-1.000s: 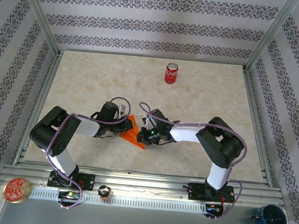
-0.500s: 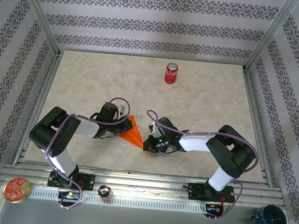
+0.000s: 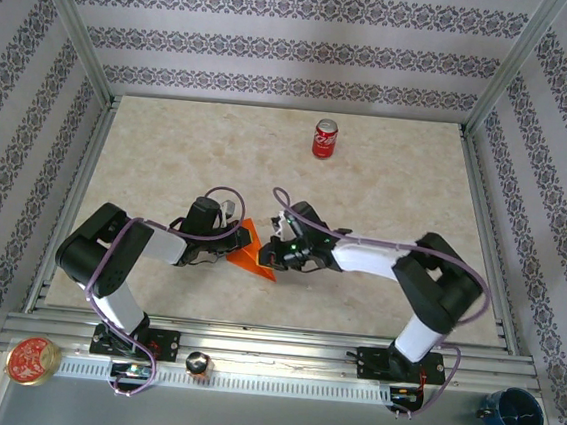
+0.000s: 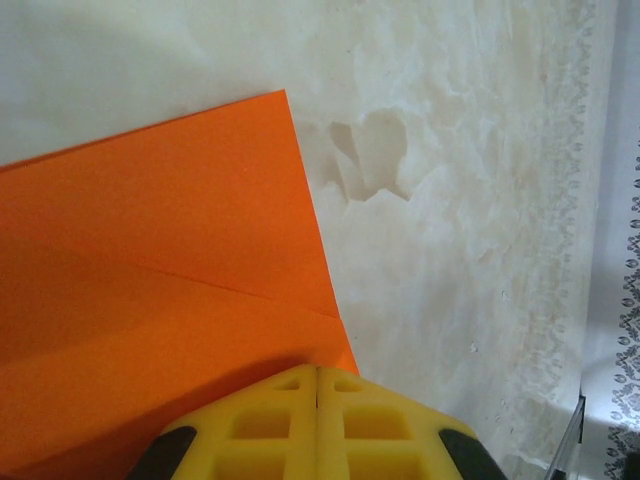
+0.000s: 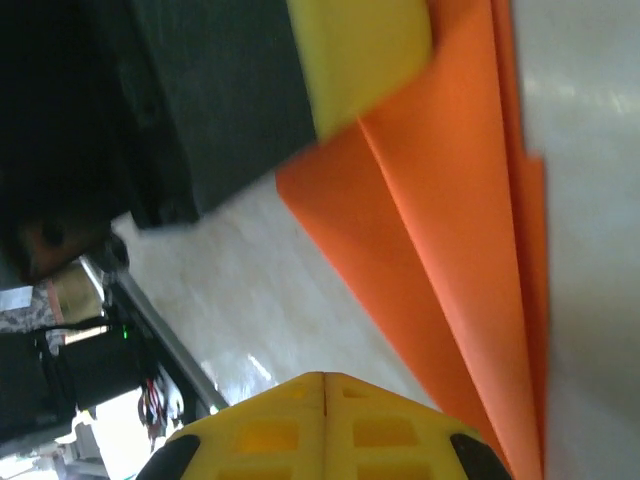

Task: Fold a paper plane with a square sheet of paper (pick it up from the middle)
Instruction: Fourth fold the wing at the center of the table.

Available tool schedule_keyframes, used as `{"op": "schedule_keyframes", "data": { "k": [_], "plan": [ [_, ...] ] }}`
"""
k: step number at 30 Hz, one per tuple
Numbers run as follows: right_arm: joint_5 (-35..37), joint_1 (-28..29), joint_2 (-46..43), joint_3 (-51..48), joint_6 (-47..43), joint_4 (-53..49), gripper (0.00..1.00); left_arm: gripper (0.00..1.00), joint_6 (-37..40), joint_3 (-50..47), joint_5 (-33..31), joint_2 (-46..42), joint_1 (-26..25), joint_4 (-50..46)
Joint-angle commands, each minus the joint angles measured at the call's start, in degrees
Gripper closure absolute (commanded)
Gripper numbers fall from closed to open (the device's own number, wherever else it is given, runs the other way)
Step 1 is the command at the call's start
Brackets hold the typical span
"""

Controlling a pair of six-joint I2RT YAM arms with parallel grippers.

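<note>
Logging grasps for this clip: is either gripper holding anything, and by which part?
Nothing seems gripped. The left gripper, shut, rests on the folded paper near its edge; the right gripper, shut, sits beside it.

Red soda can (image 3: 325, 138) stands upright at the marble table's (image 3: 168, 161) far side; gold tin (image 3: 32, 361) and blue mug (image 3: 511, 411) sit out front.

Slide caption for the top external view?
Left end effector and right end effector flank a folded orange paper; red soda can stands apart at the far side.
</note>
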Motion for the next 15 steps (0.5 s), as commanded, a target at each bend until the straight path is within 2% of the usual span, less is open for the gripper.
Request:
{"op": "schedule_keyframes", "data": {
  "k": [1, 7, 15],
  "plan": [
    [0.2, 0.1, 3.9, 2.0, 1.6, 0.0, 0.97, 1.0, -0.5, -2.2, -3.5, 1.3, 0.6, -2.9],
    [1.0, 0.3, 4.9, -5.0, 1.4, 1.4, 0.97, 1.0, -0.7, -2.2, -3.3, 1.7, 0.6, -2.4],
    [-0.7, 0.2, -3.3, -17.3, 2.9, 4.4, 0.95, 1.0, -1.4, -2.2, -3.8, 1.7, 0.6, -2.2]
  ]
}}
